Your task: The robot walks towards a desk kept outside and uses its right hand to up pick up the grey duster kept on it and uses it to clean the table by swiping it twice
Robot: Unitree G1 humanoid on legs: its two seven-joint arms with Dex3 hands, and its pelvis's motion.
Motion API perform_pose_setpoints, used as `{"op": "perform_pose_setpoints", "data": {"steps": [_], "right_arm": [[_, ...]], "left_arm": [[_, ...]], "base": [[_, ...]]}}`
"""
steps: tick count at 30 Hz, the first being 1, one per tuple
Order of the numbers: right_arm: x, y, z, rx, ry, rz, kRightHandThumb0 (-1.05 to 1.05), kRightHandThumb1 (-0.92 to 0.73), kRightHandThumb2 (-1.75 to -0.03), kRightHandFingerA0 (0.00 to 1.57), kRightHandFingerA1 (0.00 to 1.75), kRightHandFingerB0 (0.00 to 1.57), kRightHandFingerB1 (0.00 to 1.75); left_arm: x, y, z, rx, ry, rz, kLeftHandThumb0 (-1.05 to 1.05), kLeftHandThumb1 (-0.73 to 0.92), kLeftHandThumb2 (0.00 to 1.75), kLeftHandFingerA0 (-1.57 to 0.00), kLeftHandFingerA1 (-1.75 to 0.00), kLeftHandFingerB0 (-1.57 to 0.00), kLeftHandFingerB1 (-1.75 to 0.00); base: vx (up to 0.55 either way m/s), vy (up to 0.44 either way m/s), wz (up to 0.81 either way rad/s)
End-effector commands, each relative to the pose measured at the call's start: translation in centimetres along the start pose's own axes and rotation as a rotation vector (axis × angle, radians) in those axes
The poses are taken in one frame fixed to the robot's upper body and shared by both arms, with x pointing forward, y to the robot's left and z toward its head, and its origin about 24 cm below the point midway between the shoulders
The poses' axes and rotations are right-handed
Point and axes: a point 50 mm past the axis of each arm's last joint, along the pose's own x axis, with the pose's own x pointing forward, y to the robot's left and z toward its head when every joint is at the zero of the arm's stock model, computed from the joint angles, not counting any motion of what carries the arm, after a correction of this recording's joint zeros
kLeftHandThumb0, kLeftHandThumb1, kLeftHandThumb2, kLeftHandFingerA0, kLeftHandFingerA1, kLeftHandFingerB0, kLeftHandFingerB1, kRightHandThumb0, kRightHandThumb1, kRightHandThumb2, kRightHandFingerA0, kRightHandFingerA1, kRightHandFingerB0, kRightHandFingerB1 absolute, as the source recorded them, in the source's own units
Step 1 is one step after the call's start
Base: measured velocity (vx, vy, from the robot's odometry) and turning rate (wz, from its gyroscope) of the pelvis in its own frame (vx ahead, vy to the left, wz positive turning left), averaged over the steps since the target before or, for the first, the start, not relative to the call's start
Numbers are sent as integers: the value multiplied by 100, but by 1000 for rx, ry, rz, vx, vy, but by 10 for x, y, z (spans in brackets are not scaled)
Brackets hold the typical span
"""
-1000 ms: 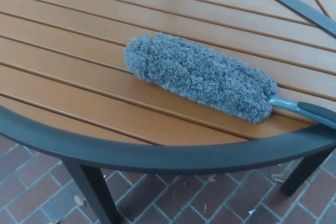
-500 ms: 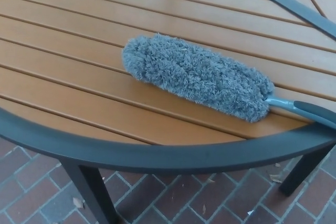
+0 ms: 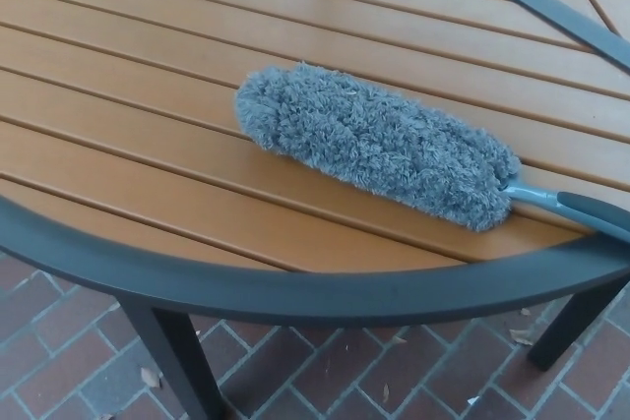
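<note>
Approach step is judged done or nearly so; pick-up not yet begun. No robot hand is seen in the head view, left or right, so finger state cannot be told for either and nothing is seen to be held.

The grey duster (image 3: pixel 379 145) is laid flat on the tabletop (image 3: pixel 118 95), close to its near curved edge and toward the right side. The fluffy head is set diagonally across the wooden slats, far end pointing up-left, handle end down-right. The handle (image 3: pixel 576 208) is run off toward the right edge of the picture, just above the dark rim (image 3: pixel 246 287); its far end is cut off by the frame, so its full length cannot be told.

Brick paving (image 3: pixel 59 351) and table legs are seen below the rim.

Next move, as judged: the right hand is to be brought in from the right, with fingers spread, and closed on the handle rather than the fluffy head. The grip point lies near the rim, so clearance from it must be kept.
</note>
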Motion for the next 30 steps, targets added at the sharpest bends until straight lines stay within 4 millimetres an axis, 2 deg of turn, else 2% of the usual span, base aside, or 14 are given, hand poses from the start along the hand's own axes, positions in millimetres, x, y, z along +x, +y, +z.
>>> {"op": "perform_pose_setpoints", "data": {"steps": [1, 3, 4, 8, 9, 10, 12, 13, 20, 24, 25, 27, 28, 30], "right_arm": [[-1, 9, 4, -170, -154, 58, -45, -62, -59, 28, 46, 22, 30], [-1, 17, 5, -187, -197, 77, -42, -61, -59, 28, 44, 25, 30], [-2, 20, 7, -172, -210, 95, -38, -57, -58, 24, 35, 28, 30], [-3, 27, 9, -114, -249, 140, -34, -57, -58, 18, 37, 25, 30], [-3, 29, 11, -68, -254, 164, -20, -61, -58, 12, 37, 22, 29], [-4, 30, 12, -33, -259, 183, -20, -61, -58, 12, 37, 22, 29], [-6, 32, 14, -22, -282, 204, -20, -62, -59, 15, 35, 24, 30], [-6, 32, 15, -97, -304, 180, -25, -58, -58, 24, 35, 29, 31], [-10, 34, 14, -325, -409, 160, -26, -52, -56, 31, 38, 34, 33], [-12, 37, 8, -219, -416, 190, -19, -60, -58, 35, 37, 40, 36], [-12, 37, 8, -241, -429, 177, -15, -66, -60, 49, 41, 44, 37], [-13, 37, 8, -266, -448, 161, -15, -66, -60, 49, 41, 44, 37], [-12, 36, 8, -299, -459, 144, -18, -76, -63, 60, 40, 48, 38], [-11, 34, 9, -329, -468, 129, -30, -66, -60, 58, 39, 49, 39]], "left_arm": [[2, 8, 4, 74, 30, 59, -28, 58, 57, -78, -55, -65, -47], [2, 8, 4, 85, 42, 57, -31, 57, 57, -78, -57, -69, -49], [2, 8, 4, 97, 45, 54, -33, 54, 56, -68, -51, -75, -51], [4, 7, 6, 98, 52, 40, -34, 56, 57, -69, -54, -75, -51], [4, 6, 6, 96, 50, 35, -35, 57, 58, -72, -55, -69, -50], [3, 6, 5, 94, 49, 31, -35, 57, 58, -72, -55, -69, -50], [3, 7, 5, 84, 50, 31, -35, 55, 57, -72, -53, -67, -48], [3, 7, 5, 74, 46, 31, -33, 55, 57, -71, -54, -68, -50], [4, 4, 6, 66, 37, 31, -27, 56, 57, -79, -55, -60, -46], [2, 4, 4, 102, 26, 48, -24, 57, 57, -77, -55, -62, -46], [2, 5, 4, 110, 18, 58, -26, 56, 58, -76, -53, -69, -46], [1, 5, 4, 121, 9, 69, -26, 56, 58, -76, -53, -69, -46], [1, 5, 4, 127, -1, 80, -22, 55, 58, -80, -49, -74, -47], [0, 6, 4, 146, -13, 92, -24, 52, 57, -79, -48, -78, -46]], "base": [[0, 0, 0], [0, 0, 0], [0, 0, 0], [0, 0, 0], [0, 0, 0], [0, 0, 0], [0, 0, 0], [0, 0, 0], [0, 0, 0], [0, 0, 0], [0, 0, 0], [0, 0, 0], [0, 0, 0], [0, 0, 0]]}}
